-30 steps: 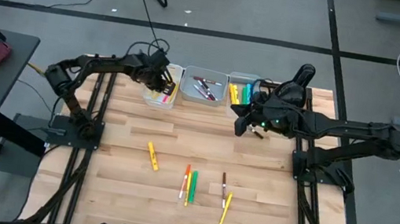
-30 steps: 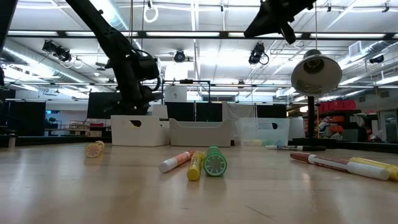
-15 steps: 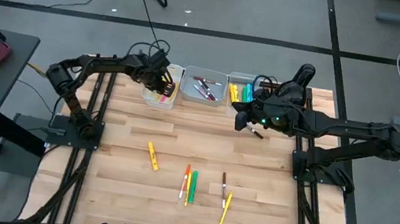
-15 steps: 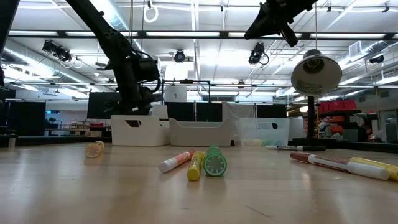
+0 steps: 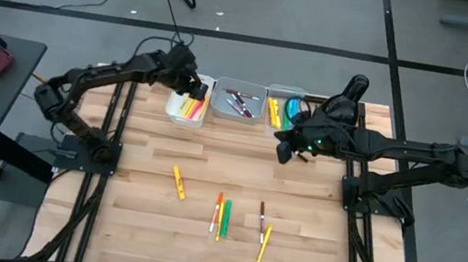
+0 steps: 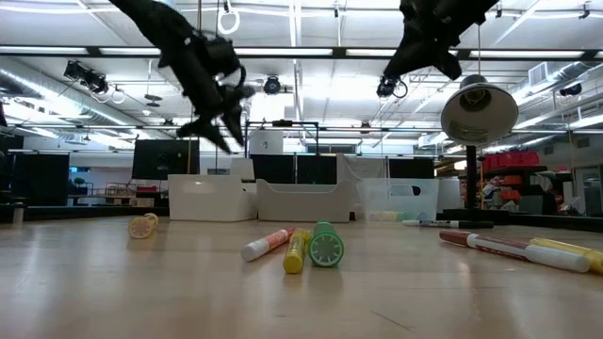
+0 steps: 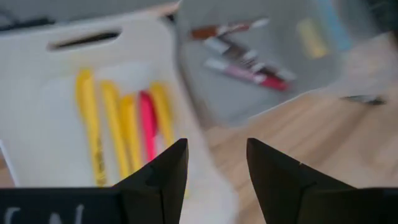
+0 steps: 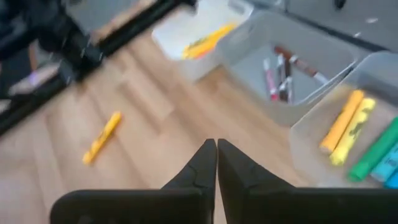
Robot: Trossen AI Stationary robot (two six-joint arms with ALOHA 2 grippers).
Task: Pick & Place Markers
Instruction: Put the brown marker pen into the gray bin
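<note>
Left tool (image 7: 211,163) lifted above white bin (image 5: 189,106), fingers apart | right tool (image 8: 216,163) together | markers (image 5: 221,216) on wooden table (image 5: 147,151)

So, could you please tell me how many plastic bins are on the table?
3, in a row along the far edge: a white bin on the left, a grey bin in the middle, a clear bin on the right.

Three bins (image 5: 239,113) stand in a row on the surface (image 5: 137,219). Seven markers (image 5: 225,217) lie loose on the surface: three yellow, one orange, one green, one brown, one dark. Two arms, each with one tool.
</note>
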